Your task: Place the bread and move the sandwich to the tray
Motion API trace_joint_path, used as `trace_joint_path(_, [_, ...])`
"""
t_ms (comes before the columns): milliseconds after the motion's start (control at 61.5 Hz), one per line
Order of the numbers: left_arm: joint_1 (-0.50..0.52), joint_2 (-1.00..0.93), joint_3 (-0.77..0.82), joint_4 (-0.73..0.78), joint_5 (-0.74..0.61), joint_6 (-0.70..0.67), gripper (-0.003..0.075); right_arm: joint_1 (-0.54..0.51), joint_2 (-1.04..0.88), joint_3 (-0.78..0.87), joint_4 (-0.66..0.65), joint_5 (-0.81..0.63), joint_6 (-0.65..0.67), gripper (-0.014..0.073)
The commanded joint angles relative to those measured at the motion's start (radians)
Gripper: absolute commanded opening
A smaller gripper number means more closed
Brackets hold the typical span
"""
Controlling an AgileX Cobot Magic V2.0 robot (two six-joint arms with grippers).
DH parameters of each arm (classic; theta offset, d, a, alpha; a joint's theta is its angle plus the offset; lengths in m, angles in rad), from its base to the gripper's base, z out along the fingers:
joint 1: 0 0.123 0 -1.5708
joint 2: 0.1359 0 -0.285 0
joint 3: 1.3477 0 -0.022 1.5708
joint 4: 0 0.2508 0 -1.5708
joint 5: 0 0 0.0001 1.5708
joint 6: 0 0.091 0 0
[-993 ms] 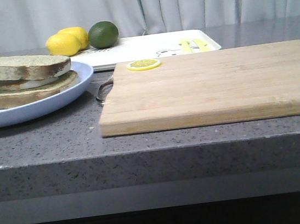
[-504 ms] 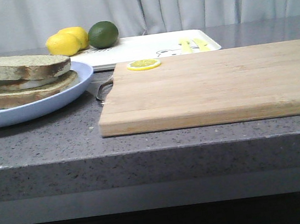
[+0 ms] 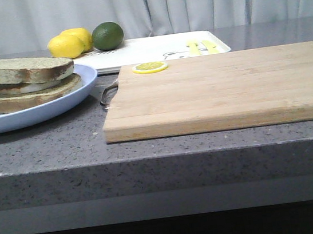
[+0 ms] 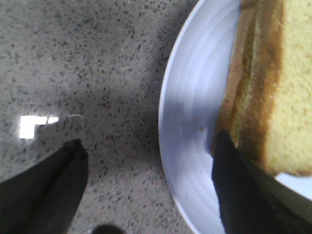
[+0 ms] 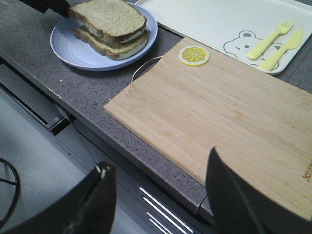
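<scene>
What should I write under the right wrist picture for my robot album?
Open right hand above a bamboo cutting board, with the sandwich on its blue plate beside the white tray.

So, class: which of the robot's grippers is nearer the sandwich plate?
Left. The left gripper straddles the plate rim, one finger beside the sandwich. The right gripper hangs off the table edge, apart.

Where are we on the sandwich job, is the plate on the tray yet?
Not yet. Done: the top bread sits on the stack, so the sandwich is assembled on the plate. In hand: the left gripper straddles the plate rim, jaws open, nothing lifted. Left: carry plate and sandwich to the tray behind the cutting board. The right gripper is open and idle.
</scene>
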Motion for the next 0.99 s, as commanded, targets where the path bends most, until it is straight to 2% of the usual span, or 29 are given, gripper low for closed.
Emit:
trace_joint_path(0, [0.0, -0.013, -0.034, -0.059, -0.041, 0.002, 0.0446, -0.004, -0.001, -0.021, 0.005, -0.065, -0.001, 0.0435])
trace_joint_path(212, [0.0, 0.025, -0.034, -0.098, -0.085, 0.008, 0.0346, -0.004, -0.001, -0.021, 0.005, -0.065, -0.001, 0.0435])
trace_joint_path(504, [0.0, 0.083, -0.034, -0.148, -0.109, 0.009, 0.0251, -0.004, -0.001, -0.021, 0.005, -0.065, -0.001, 0.0435])
trace_joint_path(814, [0.0, 0.083, -0.034, -0.157, -0.123, 0.009, 0.0038, -0.004, -0.001, -0.021, 0.005, -0.065, -0.001, 0.0435])
trace_joint_path(976, [0.0, 0.083, -0.055, -0.165, -0.11, 0.015, -0.002, -0.004, -0.001, -0.021, 0.005, -0.065, -0.001, 0.0435])
